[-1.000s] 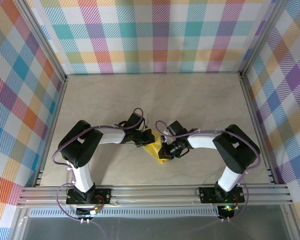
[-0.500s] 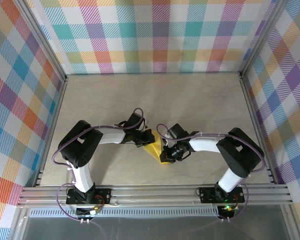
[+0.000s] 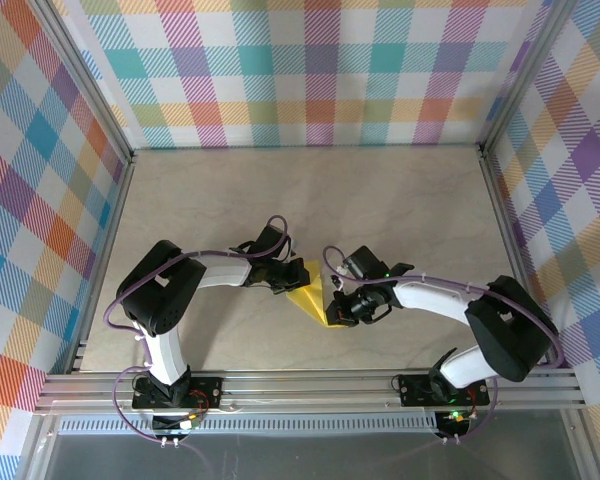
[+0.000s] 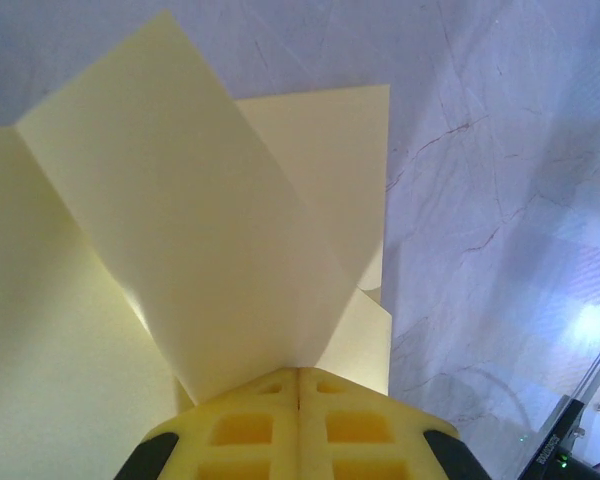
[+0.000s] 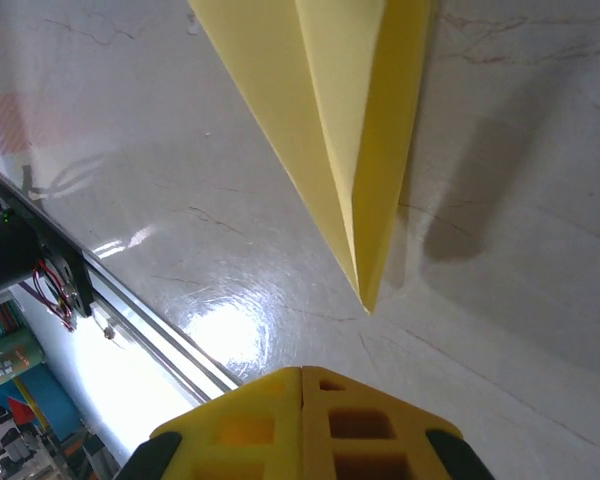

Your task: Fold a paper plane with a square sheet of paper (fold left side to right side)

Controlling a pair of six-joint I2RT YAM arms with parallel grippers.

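Note:
The square sheet of paper (image 3: 311, 299) lies mid-table, bright yellow and folded into a narrow pointed shape. My left gripper (image 3: 297, 273) is at its far left edge. In the left wrist view the left gripper (image 4: 298, 369) is shut, and a raised flap of the paper (image 4: 210, 230) runs down into the seam of its jaws. My right gripper (image 3: 337, 312) is at the paper's near right side. In the right wrist view the right gripper (image 5: 302, 370) is shut with nothing in it, and the paper's pointed tip (image 5: 365, 295) rests on the table just ahead of it.
The marble-look tabletop (image 3: 380, 200) stretches wide behind the arms. Aluminium rails (image 3: 310, 385) border its near edge, and checked walls (image 3: 310, 70) close in the back and both sides. The rail also shows at the left of the right wrist view (image 5: 130, 320).
The right arm's elbow has swung out to the right and its gripper has slid slightly nearer along the paper's right side. The left arm and the paper have stayed put.

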